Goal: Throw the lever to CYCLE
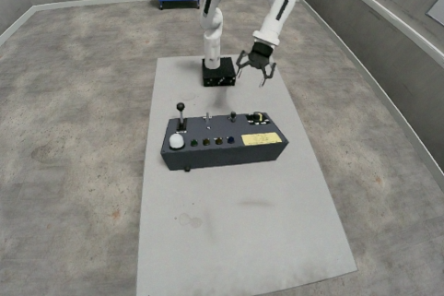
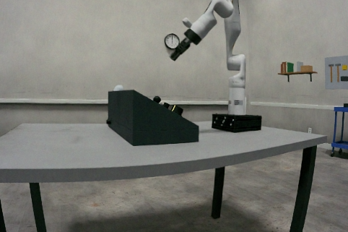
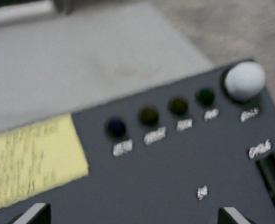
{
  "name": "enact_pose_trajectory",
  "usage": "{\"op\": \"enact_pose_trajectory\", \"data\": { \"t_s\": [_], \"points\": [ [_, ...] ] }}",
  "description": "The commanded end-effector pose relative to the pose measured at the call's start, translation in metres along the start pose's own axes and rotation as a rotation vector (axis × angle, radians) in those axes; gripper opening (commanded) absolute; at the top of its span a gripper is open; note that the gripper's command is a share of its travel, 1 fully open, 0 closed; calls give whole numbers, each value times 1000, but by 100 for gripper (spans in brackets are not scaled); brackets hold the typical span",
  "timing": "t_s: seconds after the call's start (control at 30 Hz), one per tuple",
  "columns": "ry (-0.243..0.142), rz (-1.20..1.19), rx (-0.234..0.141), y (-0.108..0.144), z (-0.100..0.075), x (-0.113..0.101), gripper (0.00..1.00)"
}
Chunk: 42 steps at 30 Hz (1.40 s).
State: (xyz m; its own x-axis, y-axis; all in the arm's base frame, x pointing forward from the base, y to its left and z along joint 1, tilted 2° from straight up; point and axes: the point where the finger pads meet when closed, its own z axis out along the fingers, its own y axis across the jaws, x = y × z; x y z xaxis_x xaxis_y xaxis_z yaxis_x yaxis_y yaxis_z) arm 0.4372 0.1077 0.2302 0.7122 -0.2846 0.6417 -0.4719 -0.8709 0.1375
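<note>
A dark console [image 1: 223, 142] sits on the grey table. Its lever [image 1: 181, 115], a black ball-topped stick, stands at the console's left end in a slot, which also shows at the right edge of the wrist view [image 3: 274, 172]. My gripper [image 1: 256, 69] is open and empty, high in the air behind the console's right end, tilted down toward it; it also shows in the side view [image 2: 175, 54]. In the wrist view only the two fingertips show, at the bottom corners.
The console panel carries a white dome button [image 3: 244, 80], a row of several small dark buttons [image 3: 160, 112], a yellow label [image 3: 30, 160], a thin toggle [image 1: 208, 119], a small black knob [image 1: 233, 115] and a dial [image 1: 258, 118]. The arm's black base [image 1: 218, 72] stands behind the console.
</note>
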Motion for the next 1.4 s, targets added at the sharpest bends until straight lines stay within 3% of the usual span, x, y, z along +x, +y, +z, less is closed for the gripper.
{"op": "enact_pose_trajectory", "data": {
  "t_s": [0.0,0.17,0.23,0.4,0.67,0.93,1.37],
  "points": [
    [-70,-76,59,8,-6,-24,100],
    [-134,-166,140,19,-17,-55,100],
    [-134,-166,140,19,-17,-55,100],
    [-187,-261,237,30,-30,-88,100],
    [-219,-348,338,41,-44,-118,100],
    [-224,-370,365,45,-47,-126,100],
    [-225,-372,368,45,-48,-126,100]
  ]
}}
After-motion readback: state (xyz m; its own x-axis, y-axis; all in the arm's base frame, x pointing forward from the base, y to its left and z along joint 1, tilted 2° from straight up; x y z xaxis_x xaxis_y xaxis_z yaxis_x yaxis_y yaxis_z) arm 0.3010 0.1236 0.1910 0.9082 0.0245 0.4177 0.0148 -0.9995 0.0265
